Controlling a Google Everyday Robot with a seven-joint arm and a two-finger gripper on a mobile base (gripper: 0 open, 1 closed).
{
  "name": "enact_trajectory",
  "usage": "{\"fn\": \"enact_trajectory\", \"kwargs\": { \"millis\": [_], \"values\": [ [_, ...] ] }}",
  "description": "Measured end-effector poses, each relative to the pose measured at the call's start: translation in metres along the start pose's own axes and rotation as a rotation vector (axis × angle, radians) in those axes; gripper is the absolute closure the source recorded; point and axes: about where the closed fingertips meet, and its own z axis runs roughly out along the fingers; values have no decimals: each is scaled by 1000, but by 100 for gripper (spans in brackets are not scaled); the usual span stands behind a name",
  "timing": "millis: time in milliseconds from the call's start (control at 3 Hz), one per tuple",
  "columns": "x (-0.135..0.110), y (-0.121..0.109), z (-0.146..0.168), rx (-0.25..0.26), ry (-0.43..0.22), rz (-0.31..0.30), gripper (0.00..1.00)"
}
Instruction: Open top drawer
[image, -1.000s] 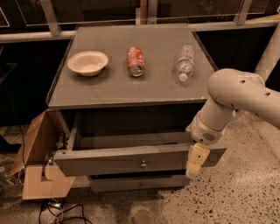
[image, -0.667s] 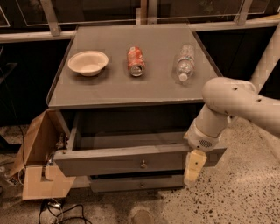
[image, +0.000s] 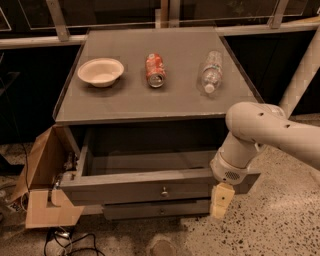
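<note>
The top drawer (image: 125, 187) is the wide grey drawer under the cabinet top. It stands pulled out toward me, its inside dark and showing nothing in it. A small round metal knob (image: 164, 191) sits at the centre of its front. My gripper (image: 221, 201) hangs at the drawer front's right end, to the right of the knob and apart from it. Only one cream finger (image: 221, 199) shows, pointing down. A narrower grey drawer front (image: 157, 208) with a like knob sits shut just below.
On the grey cabinet top (image: 120, 102) lie a white bowl (image: 100, 71), a red can (image: 155, 70) on its side and a clear plastic bottle (image: 211, 70) on its side. An open cardboard box (image: 42, 180) stands at the cabinet's left. Cables lie on the speckled floor (image: 280, 225).
My arm and gripper have shifted slightly left and down along the drawer front's right end. The drawer has come slightly further out.
</note>
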Motion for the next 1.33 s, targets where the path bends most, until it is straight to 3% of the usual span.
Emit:
{"fn": "enact_trajectory", "kwargs": {
  "millis": [333,667,1000,1333],
  "values": [
    [8,8,-3,-4,-1,21,0],
    [46,53,-35,7,-1,109,0],
    [107,124,-91,30,-12,258,0],
    [132,148,-111,40,-35,314,0]
  ]
}}
